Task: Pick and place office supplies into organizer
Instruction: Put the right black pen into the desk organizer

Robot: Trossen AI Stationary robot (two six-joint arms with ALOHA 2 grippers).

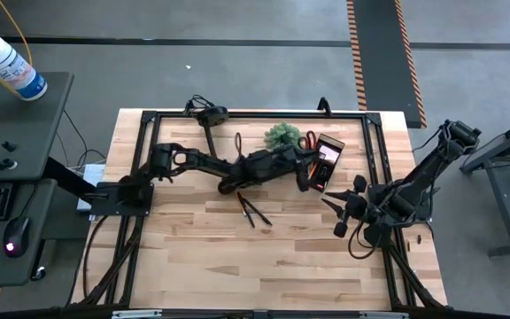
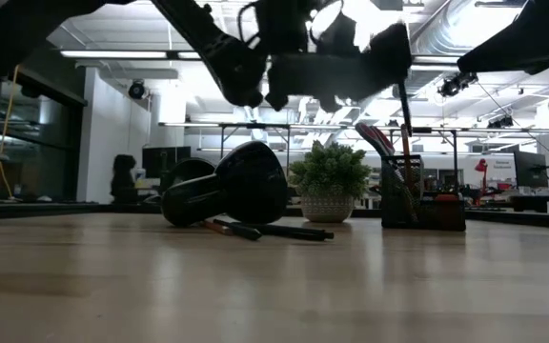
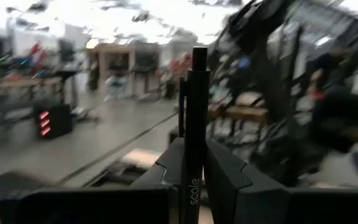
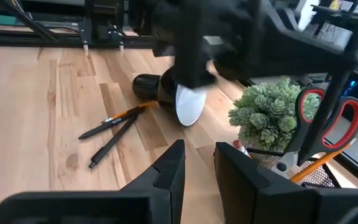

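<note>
My left gripper (image 1: 311, 173) reaches across the table to the black organizer (image 1: 328, 159) and is shut on a dark pen (image 3: 194, 93). In the low view that pen (image 2: 404, 110) stands upright over the organizer (image 2: 422, 198). Red-handled scissors (image 4: 328, 115) and an orange pencil (image 4: 319, 163) stick up out of the organizer. Three thin pens (image 1: 253, 211), dark and orange, lie flat on the wood. My right gripper (image 4: 197, 162) hovers open near the table's right side, pointing at the organizer. The pink pad is in the organizer. My left gripper pinches the dark pen's barrel (image 3: 194, 180) between its two fingers (image 3: 173, 165). The fingers come roughly level from the table's left and lie across the pen. The pen is lifted clear of the table and upright, and its lower end (image 2: 410, 167) reaches down at the organizer.
A small green plant (image 1: 282, 135) in a pale pot stands just left of the organizer. A black desk lamp lies with its white-faced head (image 4: 188, 102) near the loose pens. A black frame (image 1: 149, 120) runs around the table's edges.
</note>
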